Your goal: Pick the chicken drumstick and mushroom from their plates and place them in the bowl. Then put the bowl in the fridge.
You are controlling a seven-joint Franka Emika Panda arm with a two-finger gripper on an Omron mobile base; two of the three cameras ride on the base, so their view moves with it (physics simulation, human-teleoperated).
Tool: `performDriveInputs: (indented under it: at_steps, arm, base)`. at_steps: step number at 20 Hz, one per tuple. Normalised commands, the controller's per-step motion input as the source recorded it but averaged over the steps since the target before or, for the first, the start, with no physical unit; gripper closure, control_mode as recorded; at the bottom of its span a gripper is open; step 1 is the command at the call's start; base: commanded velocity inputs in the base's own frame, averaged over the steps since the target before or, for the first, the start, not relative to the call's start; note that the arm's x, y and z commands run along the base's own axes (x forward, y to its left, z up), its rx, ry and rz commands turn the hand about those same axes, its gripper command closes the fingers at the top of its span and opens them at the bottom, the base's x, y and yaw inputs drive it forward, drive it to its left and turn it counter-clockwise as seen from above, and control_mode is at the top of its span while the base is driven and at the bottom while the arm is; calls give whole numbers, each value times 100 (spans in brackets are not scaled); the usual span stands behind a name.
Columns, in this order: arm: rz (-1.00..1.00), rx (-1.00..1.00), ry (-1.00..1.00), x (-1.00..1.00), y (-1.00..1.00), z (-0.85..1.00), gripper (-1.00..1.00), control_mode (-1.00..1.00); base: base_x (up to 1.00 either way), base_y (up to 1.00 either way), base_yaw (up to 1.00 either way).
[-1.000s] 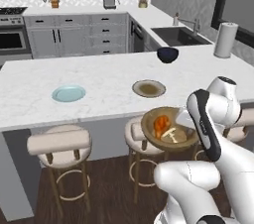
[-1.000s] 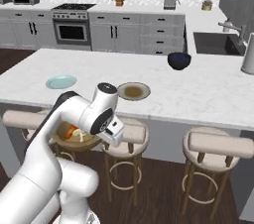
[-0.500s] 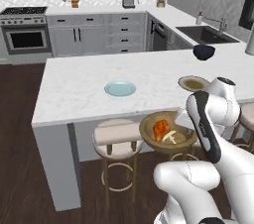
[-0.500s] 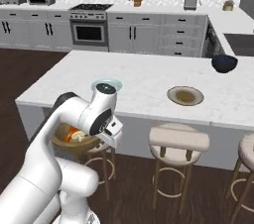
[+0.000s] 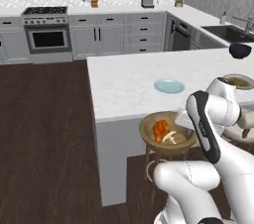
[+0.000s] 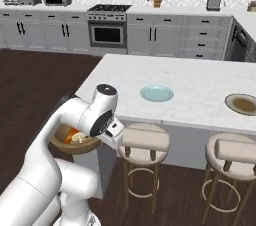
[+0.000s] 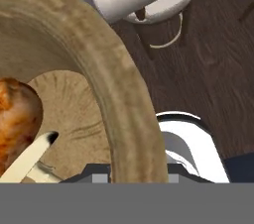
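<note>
Lower centre of left base view: gripper (image 5: pixel 184 125) nearly closed, jaws pinching rim of bowl (image 5: pixel 149 125), bowl held in air off island counter (image 5: pixel 124 89) edge, above stool (image 6: pixel 145 140). Bowl upright, opening up. Chicken drumstick (image 5: pixel 160 131) inside bowl, left of centre, long axis roughly vertical in frame. Mushroom (image 5: pixel 169 138) just beside it, stem slanting toward upper right in hand view. Light blue plate (image 5: pixel 169 85) on counter, upper right of bowl. Grey-brown plate (image 6: pixel 242 103) at right edge of right base view.

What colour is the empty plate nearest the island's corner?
Light blue; the plate shows best in the right base view.
</note>
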Motion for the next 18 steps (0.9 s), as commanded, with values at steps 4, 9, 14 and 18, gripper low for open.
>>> performDriveInputs:
  at_steps: [4, 9, 14, 18]
  arm:
    - [0, 0, 0, 0, 0, 0, 100, 100]
    - [0, 0, 0, 0, 0, 0, 100, 100]
    - [0, 0, 0, 0, 0, 0, 100, 100]
    - [0, 0, 0, 0, 0, 0, 100, 100]
  base:
    - [54, 100, 0]
    - [64, 100, -1]
    - [57, 100, 0]
    - [63, 100, 0]
